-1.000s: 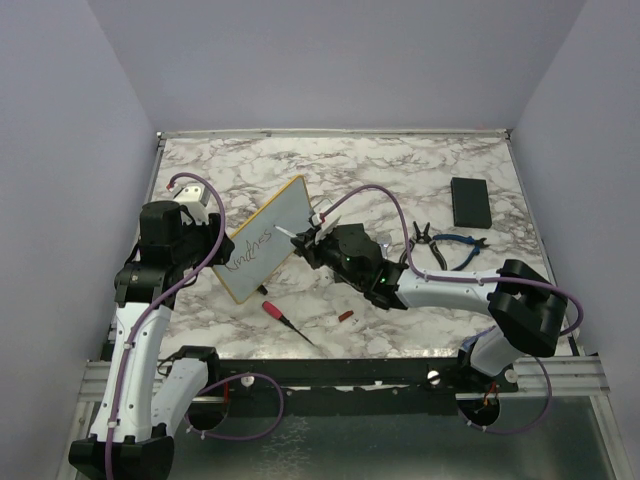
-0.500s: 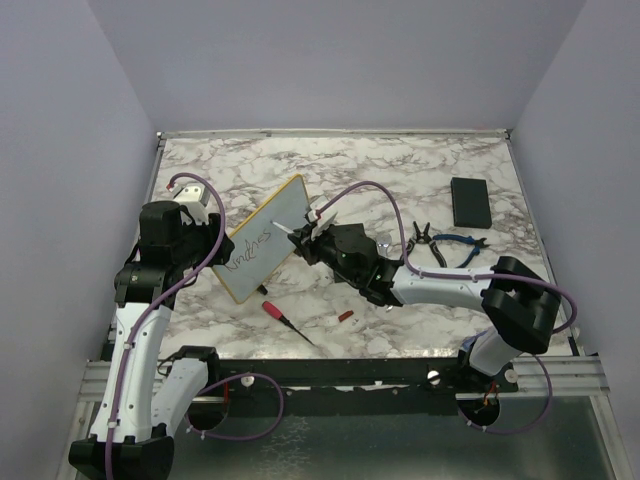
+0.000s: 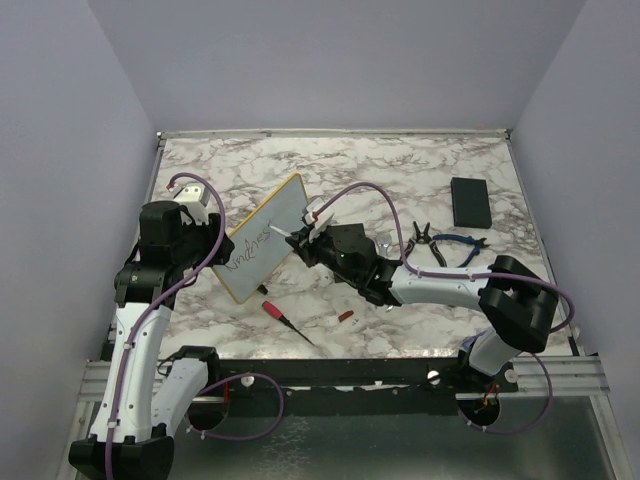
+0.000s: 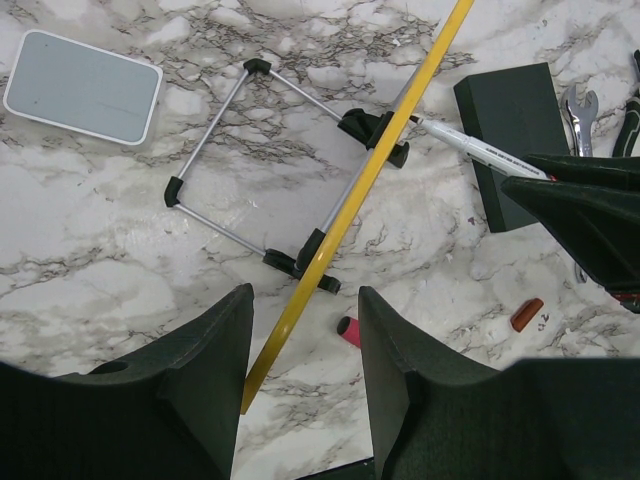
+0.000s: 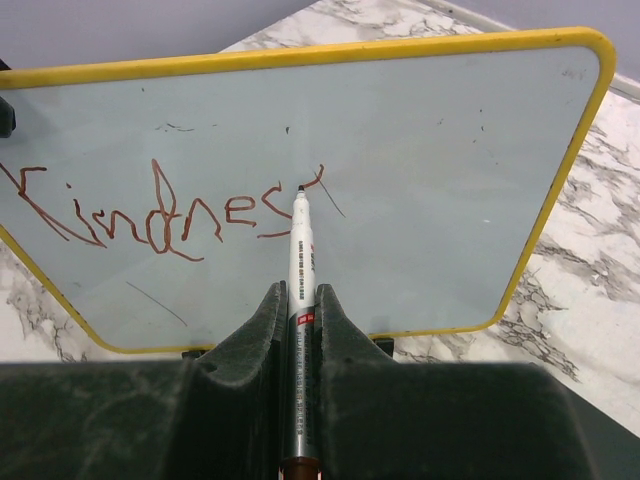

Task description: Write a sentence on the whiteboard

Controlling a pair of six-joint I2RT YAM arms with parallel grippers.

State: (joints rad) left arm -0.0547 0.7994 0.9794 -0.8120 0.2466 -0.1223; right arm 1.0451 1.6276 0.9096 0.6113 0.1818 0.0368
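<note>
Right gripper [image 5: 298, 300] clamps marker [image 5: 299, 250], tip at whiteboard [image 5: 430, 180]

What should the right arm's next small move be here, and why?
Probably drag the marker tip a little farther along the writing line on the whiteboard to finish the last letter. The right gripper is shut on the marker, its tip rests on the face at the end of the sentence, which reads roughly "Kindnes", and bare board lies beyond it.
</note>
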